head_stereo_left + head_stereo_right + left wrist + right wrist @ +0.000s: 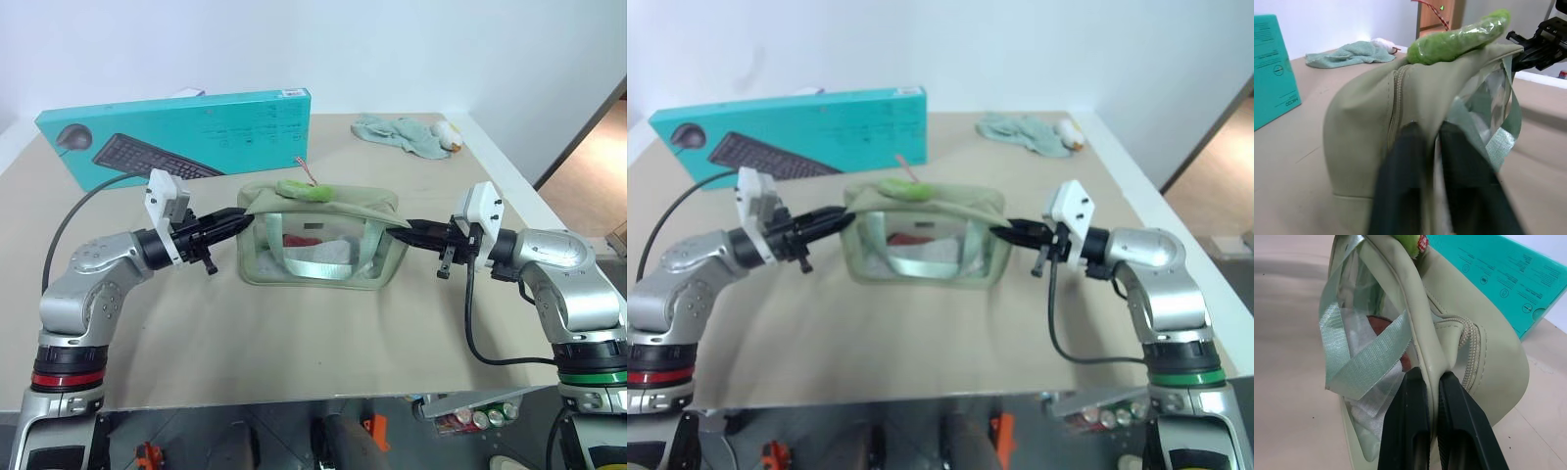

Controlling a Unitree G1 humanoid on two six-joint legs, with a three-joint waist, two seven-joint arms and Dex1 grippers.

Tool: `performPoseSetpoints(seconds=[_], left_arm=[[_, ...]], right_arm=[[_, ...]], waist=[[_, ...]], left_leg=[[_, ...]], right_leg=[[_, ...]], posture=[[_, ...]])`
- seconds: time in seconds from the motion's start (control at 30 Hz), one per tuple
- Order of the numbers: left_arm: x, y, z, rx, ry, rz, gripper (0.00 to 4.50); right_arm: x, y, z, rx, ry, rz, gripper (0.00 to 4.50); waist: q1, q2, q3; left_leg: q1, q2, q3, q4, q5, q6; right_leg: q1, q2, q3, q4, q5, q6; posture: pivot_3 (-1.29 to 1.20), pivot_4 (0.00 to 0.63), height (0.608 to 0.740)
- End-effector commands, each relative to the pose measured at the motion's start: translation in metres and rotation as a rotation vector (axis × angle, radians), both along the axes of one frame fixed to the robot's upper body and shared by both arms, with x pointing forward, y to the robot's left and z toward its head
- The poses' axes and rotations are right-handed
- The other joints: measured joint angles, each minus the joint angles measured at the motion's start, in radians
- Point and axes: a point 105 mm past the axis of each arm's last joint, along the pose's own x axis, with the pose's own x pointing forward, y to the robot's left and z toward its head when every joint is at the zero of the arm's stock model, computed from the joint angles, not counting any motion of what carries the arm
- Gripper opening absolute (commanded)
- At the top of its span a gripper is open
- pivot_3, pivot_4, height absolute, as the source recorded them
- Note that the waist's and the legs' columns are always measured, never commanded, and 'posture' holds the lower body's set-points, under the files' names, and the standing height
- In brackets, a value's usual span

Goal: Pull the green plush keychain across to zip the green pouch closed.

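I've got both arms level over the tan table [294,333], one at each end of the pale sage-green fabric pouch with clear window panels [323,245]. Left gripper [238,221], at nine o'clock of the pouch, has its jaws pinched on the pouch's end fabric. Right gripper [409,231], at three o'clock, has its jaws clamped on the opposite end seam. The small lime-green fuzzy plush keychain [306,189] lies on the pouch's top. A long teal keyboard box [181,137] stands at eleven o'clock.
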Motion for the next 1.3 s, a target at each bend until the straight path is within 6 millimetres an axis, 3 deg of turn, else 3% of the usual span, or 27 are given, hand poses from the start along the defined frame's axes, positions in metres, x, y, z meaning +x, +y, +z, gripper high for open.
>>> performPoseSetpoints(seconds=[0.03, 0.2, 0.33, 0.43, 0.6, 0.73, 0.83, 1.2, 1.3], left_arm=[[-0.004, -0.007, 0.008, 0.011, -0.048, -0.022, 0.0], [-0.006, -0.01, 0.006, 0.012, -0.041, -0.038, 0.0], [-0.007, -0.012, 0.004, 0.019, -0.035, -0.053, 0.0], [-0.007, -0.013, 0.004, 0.02, -0.034, -0.056, 0.0], [-0.008, -0.017, 0.004, 0.016, -0.034, -0.065, 0.0], [-0.01, -0.02, 0.004, 0.008, -0.038, -0.069, 0.0], [-0.011, -0.021, 0.004, 0.008, -0.039, -0.068, 0.0], [-0.013, -0.021, 0.002, 0.009, -0.038, -0.061, 0.0], [-0.013, -0.021, 0.001, 0.009, -0.038, -0.061, 0.0]], right_arm=[[-0.006, -0.002, 0.017, 0.028, -0.041, -0.01, 1.01], [-0.015, -0.015, 0.025, 0.007, -0.055, -0.071, 2.79], [-0.025, -0.028, 0.049, -0.007, -0.084, -0.124, 4.08], [-0.03, -0.022, 0.073, -0.009, -0.159, -0.123, 4.08], [-0.027, 0.024, 0.097, 0.043, -0.255, -0.014, 4.08], [-0.015, 0.053, 0.093, 0.071, -0.247, 0.047, 4.08], [-0.009, 0.063, 0.084, 0.069, -0.22, 0.087, 4.08], [0.002, 0.073, 0.062, 0.054, -0.136, 0.144, 4.08], [0.004, 0.072, 0.059, 0.061, -0.121, 0.144, 3.31]], waist=[[0.0, 0.0, 0.0], [0.002, 0.0, 0.0], [0.002, 0.0, 0.0], [0.002, 0.0, 0.0], [-0.002, 0.0, 0.0], [0.0, 0.0, 0.0], [0.002, 0.0, 0.0], [0.002, 0.0, 0.0], [0.002, 0.0, 0.0]], left_leg=[[0.0, 0.0, 0.0, 0.0, 0.0, 0.0], [0.0, -0.001, 0.0, 0.0, 0.0, 0.0], [-0.001, -0.003, 0.0, 0.0, 0.0, 0.0], [0.0, -0.003, 0.0, 0.0, 0.0, 0.0], [0.002, -0.001, -0.001, 0.0, 0.0, 0.0], [0.002, 0.0, -0.001, -0.001, 0.0, 0.0], [0.0, -0.001, -0.001, -0.001, 0.0, 0.0], [-0.003, -0.003, -0.002, -0.001, -0.002, 0.003], [-0.002, -0.003, -0.002, -0.001, -0.002, 0.003]], right_leg=[[0.0, 0.0, 0.0, 0.0, 0.0, 0.0], [0.0, -0.001, 0.0, 0.0, 0.0, 0.0], [0.0, -0.003, 0.0, 0.0, -0.001, 0.001], [0.001, -0.003, 0.0, 0.0, 0.0, 0.002], [0.001, 0.0, 0.001, 0.0, 0.0, 0.001], [0.002, 0.001, 0.0, 0.0, -0.001, 0.0], [0.001, -0.001, 0.0, 0.0, -0.001, 0.0], [0.001, -0.003, 0.0, -0.005, -0.001, 0.003], [0.001, -0.003, -0.001, -0.005, -0.001, 0.003]], posture=[[0.0, 0.15, 0.74], [0.0, 0.15, 0.74], [0.0, 0.15, 0.74], [0.0, 0.15, 0.74], [0.0, 0.15, 0.74], [0.0, 0.15, 0.74], [0.0, 0.15, 0.74], [0.0, 0.15, 0.74], [0.0, 0.15, 0.74]])
